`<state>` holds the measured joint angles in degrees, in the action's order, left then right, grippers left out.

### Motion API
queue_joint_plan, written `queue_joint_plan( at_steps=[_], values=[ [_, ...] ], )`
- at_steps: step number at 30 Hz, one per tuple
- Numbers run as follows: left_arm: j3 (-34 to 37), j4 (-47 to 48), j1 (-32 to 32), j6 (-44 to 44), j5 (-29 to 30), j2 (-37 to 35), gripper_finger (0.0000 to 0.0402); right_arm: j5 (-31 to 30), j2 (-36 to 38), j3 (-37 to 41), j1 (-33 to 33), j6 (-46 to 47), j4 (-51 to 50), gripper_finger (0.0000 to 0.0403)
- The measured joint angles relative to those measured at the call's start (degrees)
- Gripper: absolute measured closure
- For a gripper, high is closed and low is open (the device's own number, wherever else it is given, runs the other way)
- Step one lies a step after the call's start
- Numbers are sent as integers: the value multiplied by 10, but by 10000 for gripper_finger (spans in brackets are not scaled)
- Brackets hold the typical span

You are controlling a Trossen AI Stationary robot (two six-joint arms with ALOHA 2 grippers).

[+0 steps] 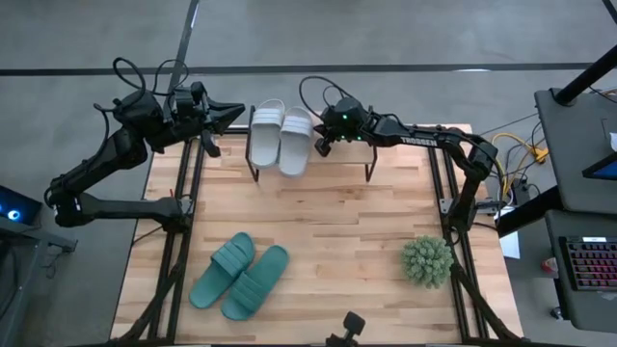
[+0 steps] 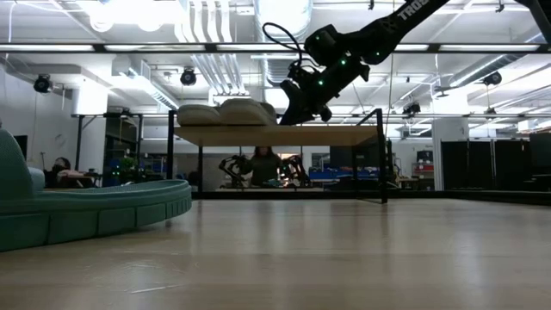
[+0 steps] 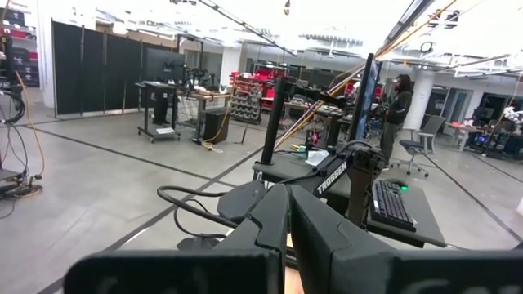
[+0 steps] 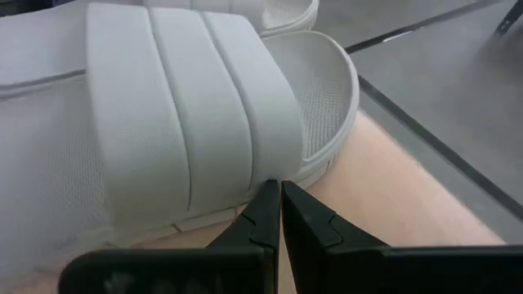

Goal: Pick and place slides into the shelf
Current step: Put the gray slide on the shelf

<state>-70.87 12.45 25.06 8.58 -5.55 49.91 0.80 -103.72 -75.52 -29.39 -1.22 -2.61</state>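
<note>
Tabletop [image 1: 337, 222] holds teal slides [image 1: 239, 276], plant ball [image 1: 427, 260]; right end effector [image 1: 321, 138], pressed together, touches white slides [image 1: 281, 139] atop shelf [image 1: 337, 166].

Teal slides [image 2: 86, 211] cut off at low view's edge

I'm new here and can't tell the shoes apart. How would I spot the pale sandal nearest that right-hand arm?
Start at the big light wooden tabletop and look to its far edge for the small low shelf with thin black legs. Two pale grey-white foam slide sandals lie side by side on top. Yours is the one beside the right arm's shut tool; the teal green pair sits down on the table.
</note>
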Motion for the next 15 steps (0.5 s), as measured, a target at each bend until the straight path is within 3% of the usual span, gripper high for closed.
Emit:
queue_joint_plan(
  at_steps=[15],
  values=[
    [0,0,1,0,0,3,402,-9,-4,-1,-21,-1,36,394]
  ],
)
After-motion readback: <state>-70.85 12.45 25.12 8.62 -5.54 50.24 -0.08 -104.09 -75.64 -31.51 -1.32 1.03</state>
